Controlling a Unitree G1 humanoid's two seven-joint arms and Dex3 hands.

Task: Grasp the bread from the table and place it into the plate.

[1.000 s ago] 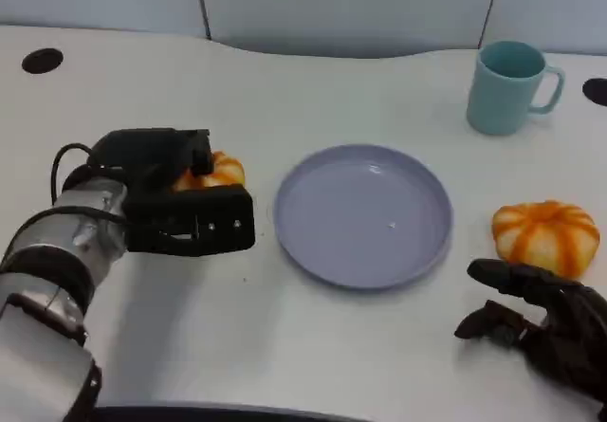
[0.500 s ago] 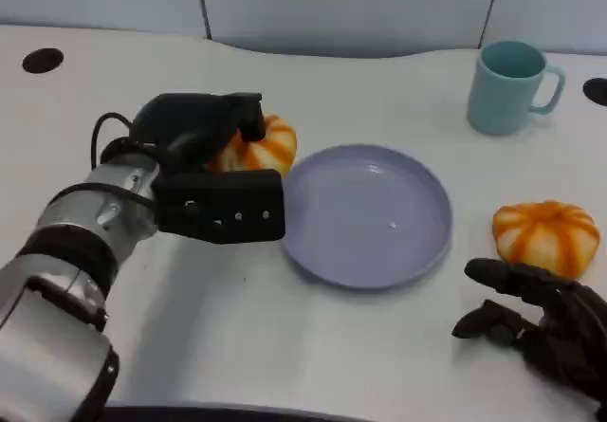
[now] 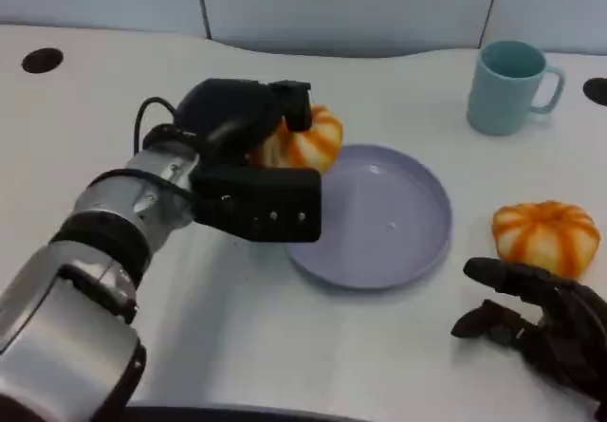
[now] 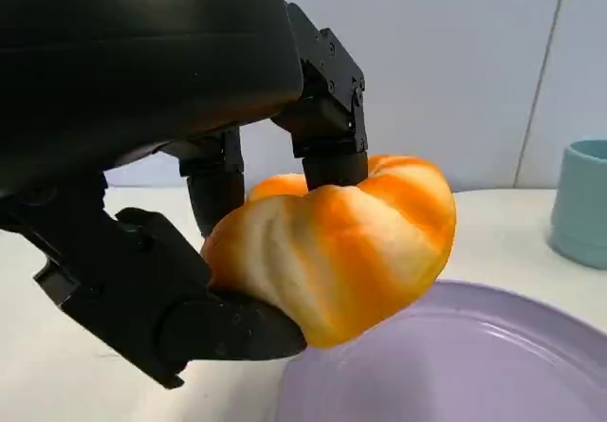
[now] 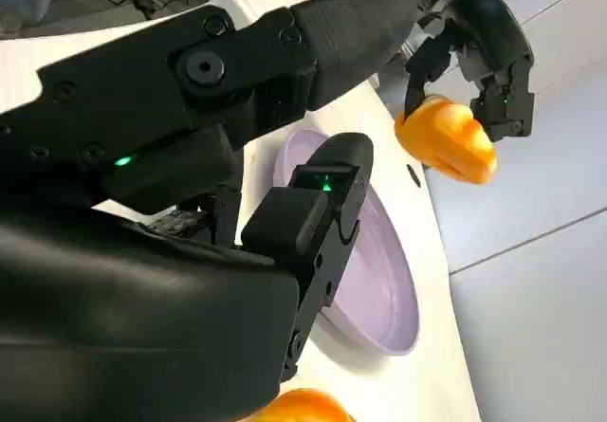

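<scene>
My left hand [image 3: 248,161] holds an orange-and-white striped bread [image 3: 305,140] lifted off the table, at the left rim of the lavender plate [image 3: 379,251]. In the left wrist view the fingers [image 4: 322,109] clamp the bread [image 4: 341,247] from above and below, with the plate [image 4: 474,365] just beneath it. A second striped bread [image 3: 545,235] lies on the table right of the plate. My right hand [image 3: 541,327] hovers low over the table in front of that bread, fingers apart and holding nothing. The right wrist view shows the held bread [image 5: 446,139] above the plate [image 5: 375,280].
A teal mug [image 3: 510,87] stands at the back right, beyond the plate. Two dark round holes in the tabletop sit at the far left [image 3: 42,60] and the far right edge [image 3: 596,90]. A grey wall panel runs behind the table.
My left hand has lifted the bread off the table and carried it right, from well left of the plate to its left rim. The right hand has stayed put.
</scene>
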